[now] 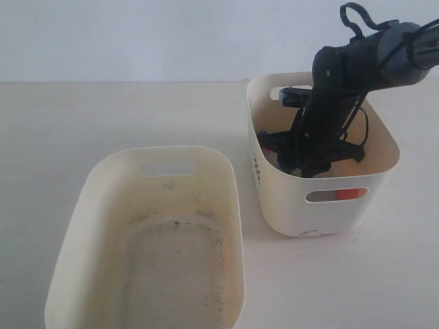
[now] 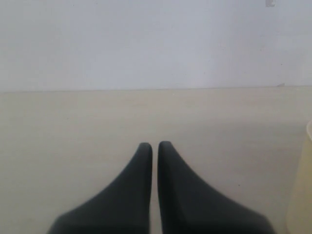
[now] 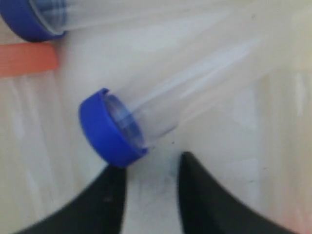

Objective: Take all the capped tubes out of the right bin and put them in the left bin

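Exterior first: right arm (image 1: 336, 89) plunges into the right bin (image 1: 274, 185), its working end below the rim and out of sight. An orange cap (image 1: 346, 194) shows through the near slot handle, so at least one tube lies low in there. The left bin (image 1: 226, 205) sits nearer the camera on the table (image 1: 103, 116), showing only a grimy floor, with no tube in it. The left arm does not appear here.

Left wrist view: left gripper (image 2: 155, 146) hangs over bare table, fingertips all but touching, nothing between them. A sliver of cream bin wall shows at the frame edge, and no tubes at all.

Right wrist view, and here's the action: right gripper (image 3: 152, 180) is right down at the bin floor, jaws part-way apart, nothing in the gap. A tube (image 3: 165, 102) lies just beyond the fingertips, its blue cap (image 3: 109, 129) nearest them and almost over one finger. The long axis runs slantwise away, cap end closest. A second tube (image 3: 29, 19), also blue-capped, rests farther off beside an orange strip.

My read: the right arm is clearly the one placed for this grab. It needs to push forward and shift toward the cap before the tube sits between the jaws.
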